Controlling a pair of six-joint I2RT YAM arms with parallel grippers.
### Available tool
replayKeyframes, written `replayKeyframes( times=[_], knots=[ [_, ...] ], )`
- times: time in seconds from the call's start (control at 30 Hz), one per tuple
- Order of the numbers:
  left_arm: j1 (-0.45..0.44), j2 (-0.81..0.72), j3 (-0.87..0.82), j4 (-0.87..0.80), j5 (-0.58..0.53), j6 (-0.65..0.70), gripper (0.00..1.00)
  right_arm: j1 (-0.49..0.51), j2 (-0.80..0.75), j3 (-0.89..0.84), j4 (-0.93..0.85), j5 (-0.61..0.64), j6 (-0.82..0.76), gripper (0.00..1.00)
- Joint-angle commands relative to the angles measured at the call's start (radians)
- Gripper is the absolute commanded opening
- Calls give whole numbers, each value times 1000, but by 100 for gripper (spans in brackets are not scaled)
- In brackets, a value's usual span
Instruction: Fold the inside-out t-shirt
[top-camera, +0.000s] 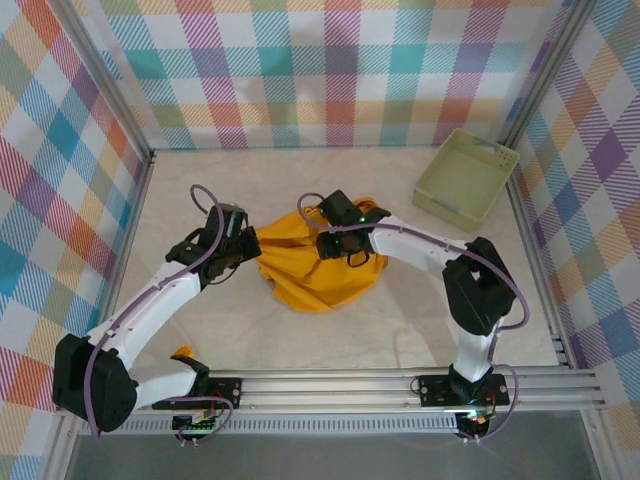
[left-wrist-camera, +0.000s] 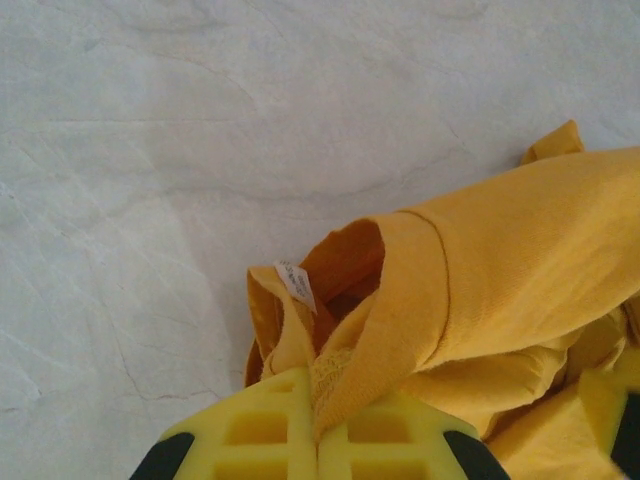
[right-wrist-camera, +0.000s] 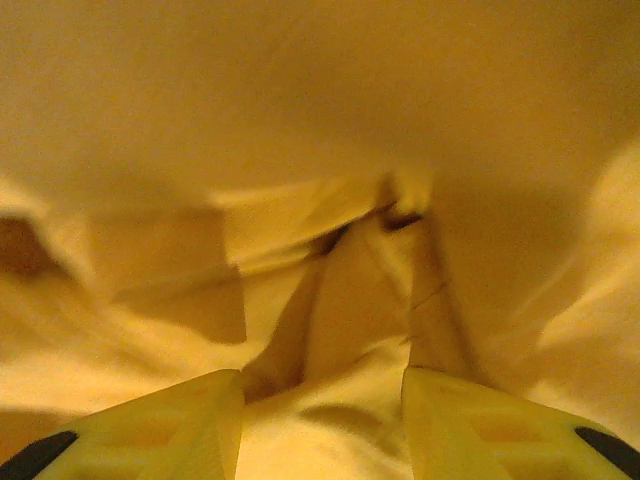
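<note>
Left gripper (left-wrist-camera: 318, 400) clamps shirt (top-camera: 310, 285) hem; right gripper (right-wrist-camera: 318, 380) half-open in folds, table (top-camera: 400, 335) centre; we risk pinching both layers.

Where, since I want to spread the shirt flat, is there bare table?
Bare table runs along the far wall, from the left wall to the basket, and on the near side of the t-shirt, down to the near rail. Crowded: the centre, where the left tool and right tool sit in the bunched cloth.
</note>
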Motion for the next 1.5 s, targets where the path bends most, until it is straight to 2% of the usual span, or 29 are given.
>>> replayKeyframes(
  times=[0.0,0.37,0.47,0.57,0.63,0.73,0.8,0.9,1.03,1.07,1.13,1.23,1.3,1.37,1.4,1.47],
  knots=[
    [11,-20,-23,27,33,-24,0,-21,30,87,-34,93,34,46],
    [10,-30,-34,43,59,-26,0,-45,145,167,-45,26,53,48],
    [10,-28,-35,42,53,-23,0,-45,167,183,-72,45,58,48],
    [10,-24,-32,38,44,-21,0,-45,181,188,-97,74,54,40],
    [10,-19,-27,33,35,-21,0,-45,165,168,-93,84,53,26],
    [10,0,-6,9,-3,-13,0,-45,78,88,-37,48,39,8],
    [12,32,26,-28,-39,-5,0,-45,-14,24,14,-13,23,0],
    [20,84,73,-63,-84,6,0,-43,-179,-105,109,-161,-15,0],
    [50,197,163,-118,-116,40,4,-44,-349,-234,185,-276,-16,0],
    [56,241,199,-150,-129,55,7,-45,-389,-275,210,-302,-15,0],
    [57,319,258,-204,-139,77,19,-43,-446,-351,272,-346,-8,0],
    [22,348,278,-230,-128,106,46,-43,-509,-459,387,-386,19,0],
    [-50,291,262,-228,-191,116,61,-44,-527,-494,437,-402,39,0],
    [-161,191,225,-208,-278,123,73,-43,-534,-507,468,-406,55,0],
    [-215,130,200,-187,-302,126,78,-43,-535,-509,482,-405,63,0],
    [-293,24,139,-114,-266,141,81,-43,-538,-511,513,-420,65,0]
  ],
)
